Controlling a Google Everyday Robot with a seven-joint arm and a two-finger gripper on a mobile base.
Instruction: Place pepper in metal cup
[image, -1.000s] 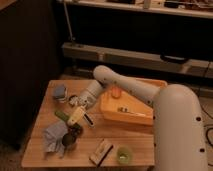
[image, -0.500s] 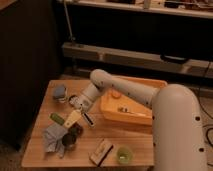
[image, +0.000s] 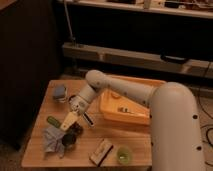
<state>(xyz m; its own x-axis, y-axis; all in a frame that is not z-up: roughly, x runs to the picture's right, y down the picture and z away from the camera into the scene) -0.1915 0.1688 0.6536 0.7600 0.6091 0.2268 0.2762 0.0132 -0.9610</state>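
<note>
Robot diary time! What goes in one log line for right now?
gripper: jaws shut, above metal cup | pepper: held in gripper | not yet in cup

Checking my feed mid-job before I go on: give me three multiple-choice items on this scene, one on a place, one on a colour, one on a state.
1. Where is the tool?
A. Over the tray
B. Over the table, left of the tray
C. Beside the green cup

2. What colour is the tray?
A. Orange
B. Blue
C. White

3. Where is the pepper relative to the metal cup?
A. Inside it
B. Outside it, near the cloth
C. In the tray

Answers:
1 B: the tool hangs above the table, between the metal cup and the cloth.
2 A: the tray's walls are orange.
3 B: the pepper shows apart from the cup, just above the cloth.
</note>
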